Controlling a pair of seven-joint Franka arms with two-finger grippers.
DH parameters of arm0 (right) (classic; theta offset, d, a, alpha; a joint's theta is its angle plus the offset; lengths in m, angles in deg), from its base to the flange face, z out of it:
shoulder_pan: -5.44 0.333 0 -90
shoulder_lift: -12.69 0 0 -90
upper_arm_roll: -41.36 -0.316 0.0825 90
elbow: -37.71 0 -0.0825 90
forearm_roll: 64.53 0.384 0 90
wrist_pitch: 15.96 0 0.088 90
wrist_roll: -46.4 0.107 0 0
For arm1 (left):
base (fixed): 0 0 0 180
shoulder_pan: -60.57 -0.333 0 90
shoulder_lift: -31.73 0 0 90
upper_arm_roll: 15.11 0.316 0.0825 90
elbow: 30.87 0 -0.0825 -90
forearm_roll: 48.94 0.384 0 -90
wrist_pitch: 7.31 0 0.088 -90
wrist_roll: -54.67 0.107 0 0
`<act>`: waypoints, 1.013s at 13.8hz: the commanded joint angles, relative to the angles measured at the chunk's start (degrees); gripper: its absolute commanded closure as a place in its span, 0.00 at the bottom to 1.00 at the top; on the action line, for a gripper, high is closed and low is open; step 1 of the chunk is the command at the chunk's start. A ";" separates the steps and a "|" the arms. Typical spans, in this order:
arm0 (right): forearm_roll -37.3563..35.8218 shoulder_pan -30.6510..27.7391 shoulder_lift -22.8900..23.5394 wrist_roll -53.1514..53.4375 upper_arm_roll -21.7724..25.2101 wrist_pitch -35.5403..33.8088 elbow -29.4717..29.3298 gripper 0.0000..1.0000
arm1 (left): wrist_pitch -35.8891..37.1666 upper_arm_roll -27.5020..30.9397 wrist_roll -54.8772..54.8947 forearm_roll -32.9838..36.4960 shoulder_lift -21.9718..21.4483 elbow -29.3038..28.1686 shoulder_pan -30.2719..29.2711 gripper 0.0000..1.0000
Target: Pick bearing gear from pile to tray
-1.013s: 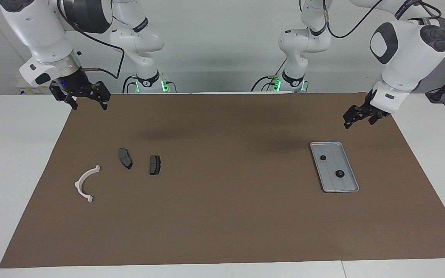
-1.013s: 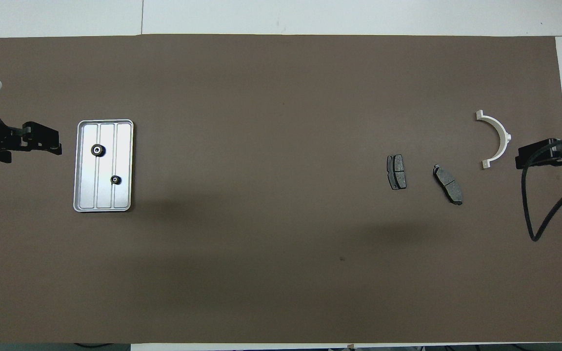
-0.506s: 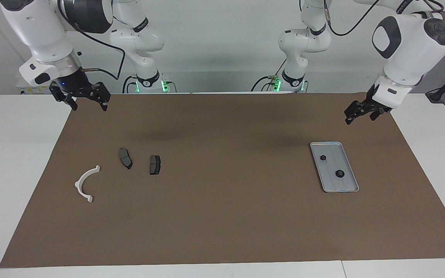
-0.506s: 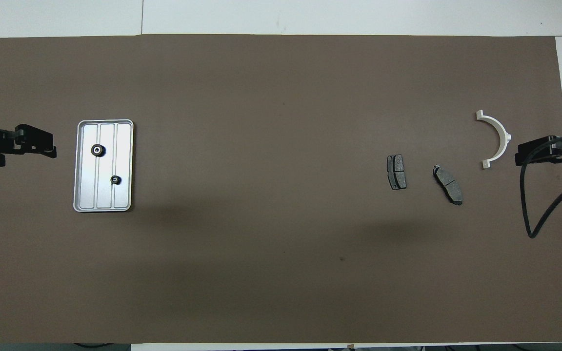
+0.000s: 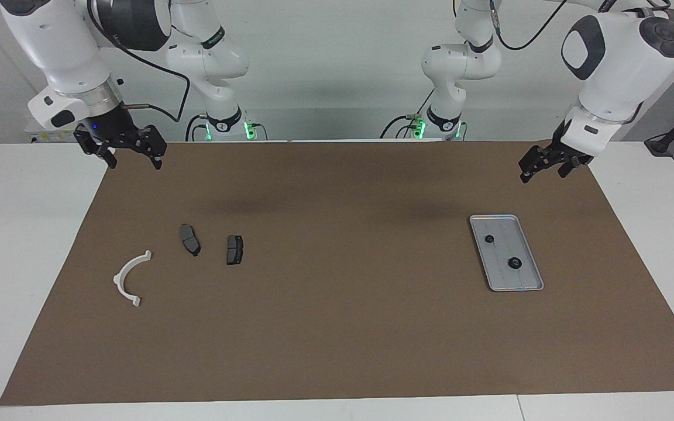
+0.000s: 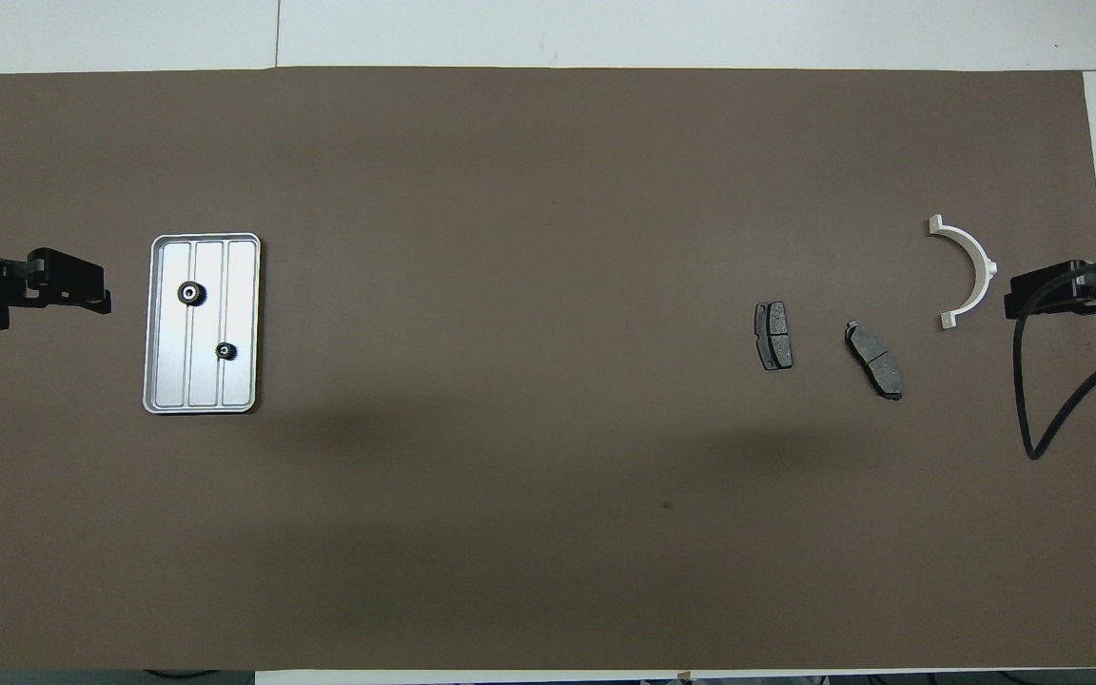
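Fingers of both grippers stand apart and hold nothing. In the facing view the left gripper (image 5: 539, 165) hangs in the air over the mat's edge at the left arm's end of the table, nearer to the robots than the tray (image 5: 533, 286), and the right gripper (image 5: 130, 153) hangs over the mat's edge at the right arm's end. The overhead view shows them from above, so their height cannot be read there. This view shows well the tray's lengthwise ridges and the two bearing gears lying in it: a larger one (image 6: 190, 293) and a smaller one (image 6: 225, 351), apart from each other. At the right arm's end lie the two dark brake pads (image 5: 190, 240), side by side but not touching, and the white arc bracket (image 5: 128, 279) beside them, farther from the robots. All of them rest on the brown mat (image 5: 337, 327).
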 commanded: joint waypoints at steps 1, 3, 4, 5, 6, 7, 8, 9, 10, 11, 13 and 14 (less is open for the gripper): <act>0.13 0.10 -0.56 1.29 -0.04 1.46 1.19 0.00 | -0.72 0.10 1.01 -0.90 -1.46 -1.41 -0.70 0.00; 0.13 0.10 -0.56 1.29 -0.04 1.29 1.19 0.00 | -1.25 0.01 0.92 -0.81 -1.46 -1.58 -0.70 0.00; 0.13 0.19 -0.56 1.21 -0.04 1.37 1.19 0.00 | -0.99 -0.16 0.66 -0.81 -1.55 -1.49 -0.70 0.00; 0.13 0.11 -0.56 1.21 -0.04 1.37 1.19 0.00 | -0.98 0.01 0.66 -0.81 -1.55 -1.58 -0.70 0.00; 0.13 0.10 -0.56 1.21 -0.04 1.37 1.10 0.00 | -0.98 0.01 0.57 -0.81 -1.37 -1.23 -0.70 0.00; 0.13 0.10 -0.56 1.21 -0.04 1.46 1.10 0.00 | -0.90 0.10 0.48 -0.81 -1.46 -1.32 -0.70 0.00; 0.13 0.19 -0.56 1.21 -0.04 1.38 1.19 0.00 | -0.90 0.10 0.57 -0.81 -1.55 -1.40 -0.70 0.00; 0.13 0.11 -0.56 1.21 -0.04 1.29 1.19 0.00 | -0.98 -0.25 0.48 -0.81 -1.55 -1.49 -0.61 0.00; 0.13 0.10 -0.56 1.21 -0.04 1.20 1.19 0.00 | -0.98 -0.51 0.39 -0.81 -1.55 -1.58 -0.61 0.00; 0.13 0.10 -0.56 1.21 -0.04 1.11 1.19 0.00 | -0.98 -0.52 0.48 -0.81 -1.55 -1.41 -0.61 0.00; 0.13 0.10 -0.56 1.21 -0.04 1.29 1.19 0.00 | -1.07 -0.69 0.39 -0.81 -1.11 -1.05 -0.52 0.00; 0.13 0.19 -0.56 1.29 -0.04 1.20 1.19 0.00 | -1.07 -0.78 0.22 -0.81 -0.94 -1.05 -0.61 0.00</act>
